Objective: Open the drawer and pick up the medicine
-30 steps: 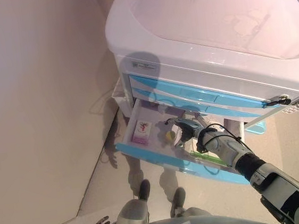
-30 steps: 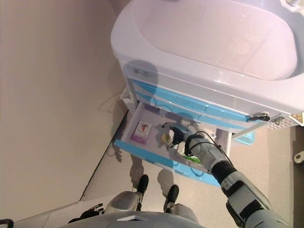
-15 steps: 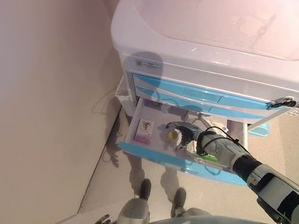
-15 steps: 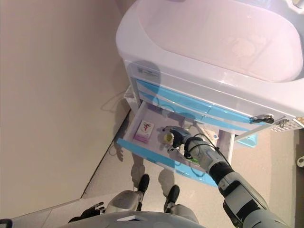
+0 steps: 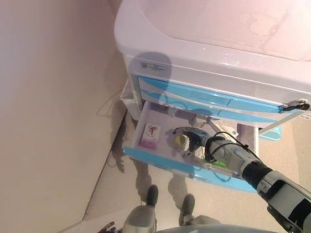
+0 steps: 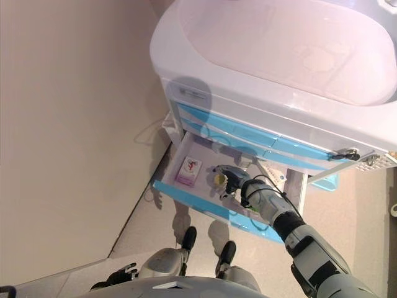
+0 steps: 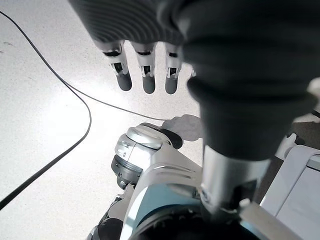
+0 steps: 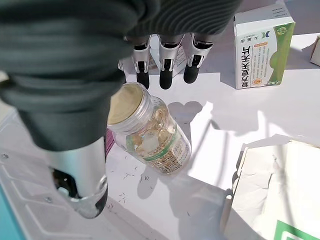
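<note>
Right robot hand has reached the pill bottle, fingers straight.

the drawer stands pulled out from the white cabinet, its front panel light blue, its inside white. in it is the medicine bottle: clear plastic, pale yellowish cap, yellow capsules visible inside, a green-and-white label round the body. it stands upright on the drawer floor, cap end up. my right hand sits just above it, fingers straight and thumb beside the cap, not closed round it.
</note>
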You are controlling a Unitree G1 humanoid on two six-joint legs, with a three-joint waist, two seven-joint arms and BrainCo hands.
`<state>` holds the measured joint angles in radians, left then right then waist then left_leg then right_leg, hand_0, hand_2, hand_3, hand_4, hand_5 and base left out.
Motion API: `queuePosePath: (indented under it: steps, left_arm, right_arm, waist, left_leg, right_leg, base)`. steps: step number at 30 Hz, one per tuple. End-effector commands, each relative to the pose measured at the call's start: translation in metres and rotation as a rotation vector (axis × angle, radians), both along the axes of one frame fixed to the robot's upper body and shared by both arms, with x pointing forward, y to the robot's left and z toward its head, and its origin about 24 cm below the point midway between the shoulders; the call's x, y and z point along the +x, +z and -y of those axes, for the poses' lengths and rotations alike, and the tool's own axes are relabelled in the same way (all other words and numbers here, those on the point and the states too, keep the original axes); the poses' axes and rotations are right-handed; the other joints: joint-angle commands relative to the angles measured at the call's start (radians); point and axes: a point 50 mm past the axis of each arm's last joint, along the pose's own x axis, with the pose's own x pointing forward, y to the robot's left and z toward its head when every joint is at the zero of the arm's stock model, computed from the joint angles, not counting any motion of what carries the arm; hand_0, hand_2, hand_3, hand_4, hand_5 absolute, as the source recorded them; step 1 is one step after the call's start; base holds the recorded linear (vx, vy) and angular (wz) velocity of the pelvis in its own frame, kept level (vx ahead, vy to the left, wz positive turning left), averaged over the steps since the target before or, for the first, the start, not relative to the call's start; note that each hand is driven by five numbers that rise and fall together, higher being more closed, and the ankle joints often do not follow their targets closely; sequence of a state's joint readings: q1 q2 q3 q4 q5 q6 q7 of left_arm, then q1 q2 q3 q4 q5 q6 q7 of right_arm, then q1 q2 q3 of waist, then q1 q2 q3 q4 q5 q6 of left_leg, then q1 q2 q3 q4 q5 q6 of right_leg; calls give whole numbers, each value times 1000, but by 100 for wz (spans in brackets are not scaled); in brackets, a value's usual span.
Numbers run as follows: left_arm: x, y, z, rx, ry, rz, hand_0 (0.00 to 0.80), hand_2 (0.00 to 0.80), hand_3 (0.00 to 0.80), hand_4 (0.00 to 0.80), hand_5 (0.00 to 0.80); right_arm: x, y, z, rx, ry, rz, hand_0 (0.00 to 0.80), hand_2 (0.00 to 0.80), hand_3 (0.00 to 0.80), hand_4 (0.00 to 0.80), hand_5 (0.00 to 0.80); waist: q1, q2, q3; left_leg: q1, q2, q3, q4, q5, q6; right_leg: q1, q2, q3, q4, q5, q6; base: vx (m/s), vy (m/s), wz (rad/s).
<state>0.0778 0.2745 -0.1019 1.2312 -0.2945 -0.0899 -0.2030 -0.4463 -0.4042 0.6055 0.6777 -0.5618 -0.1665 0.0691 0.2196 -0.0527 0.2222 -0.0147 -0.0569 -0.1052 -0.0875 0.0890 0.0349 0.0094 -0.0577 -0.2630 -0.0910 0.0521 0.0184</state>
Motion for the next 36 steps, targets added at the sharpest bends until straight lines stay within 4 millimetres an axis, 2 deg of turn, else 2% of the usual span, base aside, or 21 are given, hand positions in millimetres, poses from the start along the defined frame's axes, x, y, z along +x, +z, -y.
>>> queuePosePath:
  steps: [1, 36]
  left_arm:
    - [3, -3, 8, -7, -48, -24, 0, 0, 0, 0, 0]
    - [8, -2, 8, -10, -46, -11, 0, 0, 0, 0, 0]
  right_arm:
    - [13, 20, -21, 19, 77, 94, 0, 0, 0, 0, 0]
    - [15, 20, -22, 16, 54, 130, 0, 0, 0, 0, 0]
  waist:
    - [16, 0, -16]
    - [21, -3, 0]
  left_leg:
    - [-31, -15, -30, 5, -50, -16]
    - [-45, -19, -39, 5, -46, -14]
  right_leg:
    - [-12, -18, -9, 117, -68, 23]
    - [-23, -18, -13, 119, -64, 22]
  base:
    - [0, 0, 0]
    - [-1, 0, 2]
